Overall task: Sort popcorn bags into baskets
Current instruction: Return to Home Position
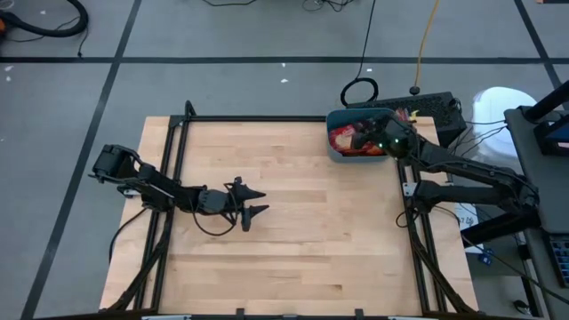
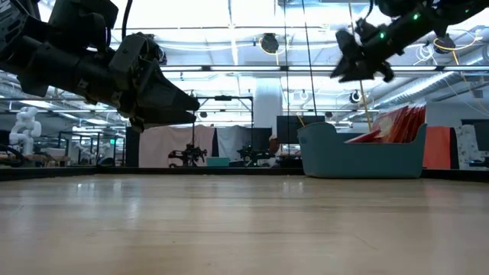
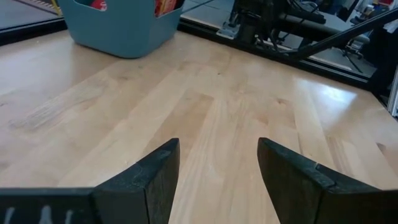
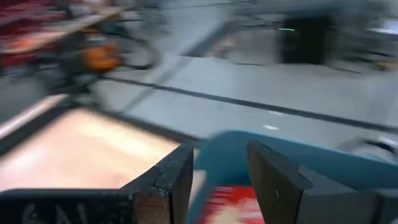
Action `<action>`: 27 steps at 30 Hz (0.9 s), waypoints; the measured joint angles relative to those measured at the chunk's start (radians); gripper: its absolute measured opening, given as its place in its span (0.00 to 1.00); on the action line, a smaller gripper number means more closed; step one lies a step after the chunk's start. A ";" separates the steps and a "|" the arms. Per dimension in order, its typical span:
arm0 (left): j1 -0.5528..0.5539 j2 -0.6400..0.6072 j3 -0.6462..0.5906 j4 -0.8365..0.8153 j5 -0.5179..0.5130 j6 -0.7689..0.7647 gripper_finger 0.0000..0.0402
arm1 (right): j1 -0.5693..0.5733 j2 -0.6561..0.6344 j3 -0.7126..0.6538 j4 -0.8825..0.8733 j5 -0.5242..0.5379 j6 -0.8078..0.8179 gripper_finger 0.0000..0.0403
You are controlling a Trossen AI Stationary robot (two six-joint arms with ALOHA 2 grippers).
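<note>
Hovering above the teal bin (image 1: 332,149) of red popcorn bags (image 1: 345,139), right gripper (image 4: 221,150) had fingers parted, empty; left gripper (image 1: 263,202) hung over the table (image 1: 293,258), fingers likewise parted.

Item one, logged from my remote station: a desk (image 1: 293,231) with a pale wood-plank top, its boards running side to side in light and slightly darker strips. A thin black frame (image 1: 258,118) borders it along the far edge and both sides. Item two, standing directly on the wood: one teal-blue bin (image 2: 359,159), upright, rectangular with rounded corners and solid walls, at the far right corner just inside the frame.
</note>
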 joint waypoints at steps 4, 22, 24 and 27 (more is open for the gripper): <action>0.000 0.000 0.000 0.001 0.000 0.008 0.54 | 0.084 -0.001 0.000 0.098 -0.147 -0.054 0.36; -0.026 -0.122 0.000 0.089 -0.001 0.241 0.54 | 0.504 -0.004 0.000 0.195 -0.206 -0.474 0.13; -0.042 -0.158 0.000 0.081 0.001 0.261 0.53 | 0.528 -0.004 0.000 0.182 -0.206 -0.515 0.07; -0.068 -0.215 0.000 0.043 0.000 0.293 0.47 | 0.559 -0.004 0.000 0.157 -0.206 -0.530 0.01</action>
